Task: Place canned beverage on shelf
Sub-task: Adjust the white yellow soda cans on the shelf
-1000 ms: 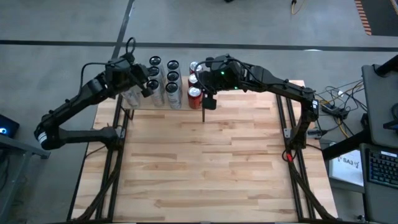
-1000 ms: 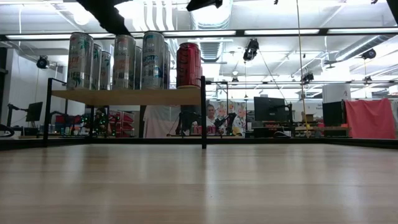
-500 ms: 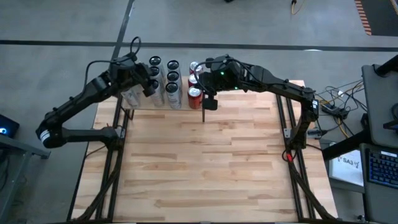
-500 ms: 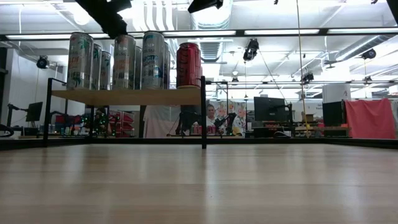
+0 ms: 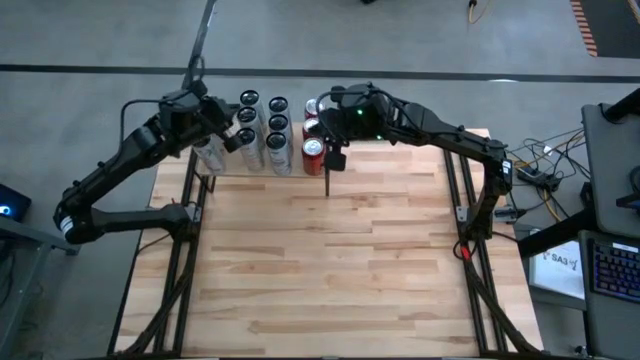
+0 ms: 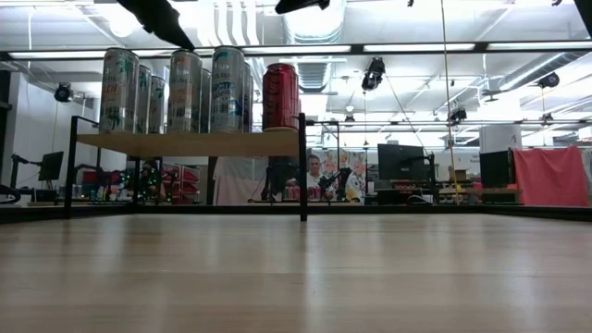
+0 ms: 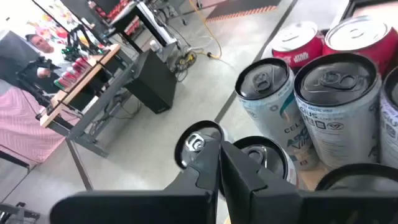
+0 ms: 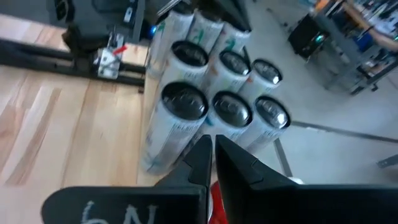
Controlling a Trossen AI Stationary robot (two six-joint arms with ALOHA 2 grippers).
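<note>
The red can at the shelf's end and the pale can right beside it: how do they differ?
The red can is plain red; the pale can is silvery white with teal print. The pale can stands taller than the red can. The red can is at the shelf's end by the black post; the pale can has cans on both sides. Both stand upright on the shelf.

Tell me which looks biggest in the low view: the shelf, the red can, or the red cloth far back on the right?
1. Shelf, by far the widest.
2. Red cloth, but it hangs far back, so it may really be bigger than it looks.
3. Red can, smallest, standing on the shelf's right end.
</note>
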